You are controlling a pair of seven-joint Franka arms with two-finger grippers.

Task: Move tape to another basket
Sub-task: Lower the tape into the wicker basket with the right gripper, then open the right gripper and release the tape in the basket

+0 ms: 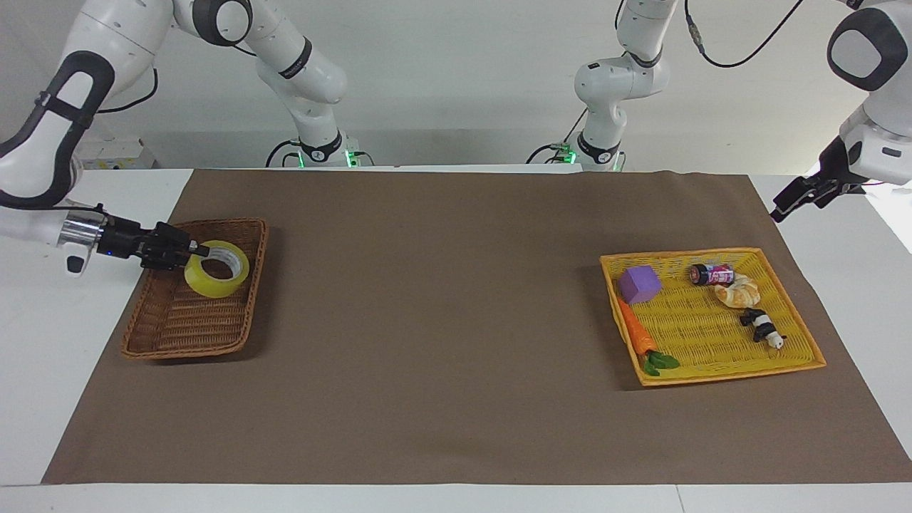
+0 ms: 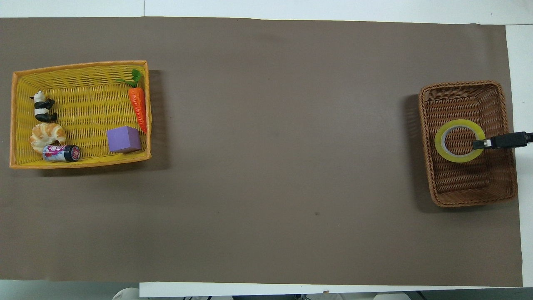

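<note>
The right gripper (image 1: 194,251) pinches the tape (image 1: 216,268) by its wall, above the brown basket (image 1: 149,335), so letting go should drop it flat. The left gripper (image 1: 787,201) waits off the mat, fingers wide open.

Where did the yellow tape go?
The tape is held over the brown wicker basket at the right arm's end of the table, above the part nearer the robots, with the right gripper shut on its rim.
</note>
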